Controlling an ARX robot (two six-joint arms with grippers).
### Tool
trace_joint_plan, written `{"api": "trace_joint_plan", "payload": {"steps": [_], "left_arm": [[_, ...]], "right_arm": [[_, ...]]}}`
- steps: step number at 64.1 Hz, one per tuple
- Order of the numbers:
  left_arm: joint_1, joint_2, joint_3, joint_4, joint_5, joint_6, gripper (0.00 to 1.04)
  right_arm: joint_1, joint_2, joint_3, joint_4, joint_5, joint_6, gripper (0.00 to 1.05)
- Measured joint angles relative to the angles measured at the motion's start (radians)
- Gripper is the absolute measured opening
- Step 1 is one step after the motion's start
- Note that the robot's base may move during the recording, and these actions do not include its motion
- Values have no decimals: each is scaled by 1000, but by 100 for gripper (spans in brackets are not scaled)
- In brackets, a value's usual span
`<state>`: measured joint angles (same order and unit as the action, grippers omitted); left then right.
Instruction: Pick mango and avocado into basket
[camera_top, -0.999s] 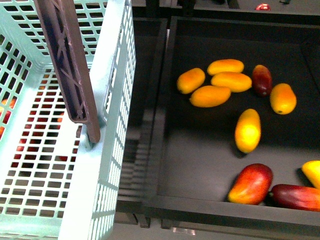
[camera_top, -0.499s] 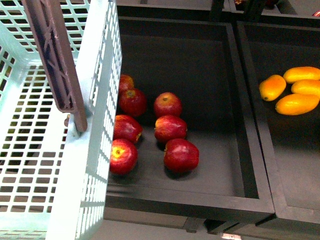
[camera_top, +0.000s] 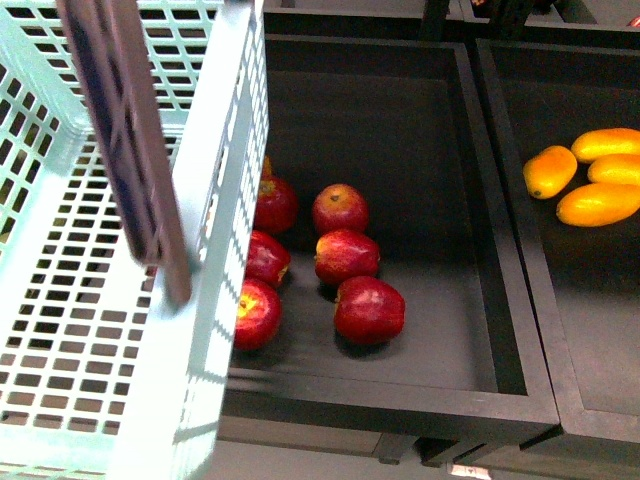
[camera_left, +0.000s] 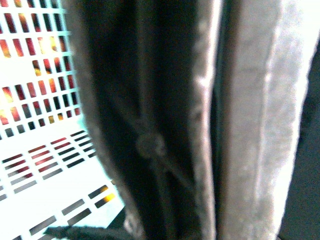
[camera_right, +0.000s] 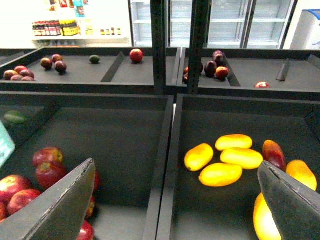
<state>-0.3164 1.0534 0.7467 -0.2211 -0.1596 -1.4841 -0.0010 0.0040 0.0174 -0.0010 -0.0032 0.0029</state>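
Basket (camera_top: 228, 190): teal and slotted, filling the left of the front view. Its near wall overlaps the left edge of the apple tray (camera_top: 400, 120). The right wrist view catches only a teal sliver of it at one edge.
Handle (camera_top: 128, 150): brown-grey, crossing the basket's mouth at a slant and blurred in the front view. In the left wrist view it fills most of the picture as a dark ribbed bar (camera_left: 150, 140), with slotted basket wall beside it.
Left gripper: I cannot make out its fingers in that blurred close-up, so I cannot tell whether it is clamped or spread.
Right gripper (camera_right: 175, 164): seen only in the right wrist view. Its two dark fingers (camera_right: 65, 210) are spread wide with nothing between them, above the divider between the two trays.
Mangoes (camera_top: 599, 203): yellow-orange, lying in the mango tray (camera_top: 590, 330) to the right of the apples and well apart from the basket. The front view cuts the cluster at its right edge. The right wrist view shows more of them (camera_right: 220, 174), one of which is dark red.
Apples (camera_top: 369, 309): red, grouped at the left of their tray, some partly hidden behind the basket wall.
Small dark green fruit (camera_right: 94, 59): in a back-row tray, right wrist view only. It is too small for me to name.
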Motion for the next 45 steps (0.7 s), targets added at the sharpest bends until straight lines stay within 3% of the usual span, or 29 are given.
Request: {"api": "trace_joint_plan", "payload": {"steps": [6, 10, 26, 45], "left_arm": [[19, 200, 135, 28, 17, 312, 15], [8, 313, 240, 34, 21, 384, 15], [-160, 542, 546, -5, 215, 421, 15], [-334, 617, 584, -28, 264, 518, 15]], "right_arm": [[0, 0, 0, 0, 0, 0, 96], [0, 0, 0, 0, 0, 0, 96], [0, 0, 0, 0, 0, 0, 96], [0, 0, 0, 0, 0, 0, 96]]}}
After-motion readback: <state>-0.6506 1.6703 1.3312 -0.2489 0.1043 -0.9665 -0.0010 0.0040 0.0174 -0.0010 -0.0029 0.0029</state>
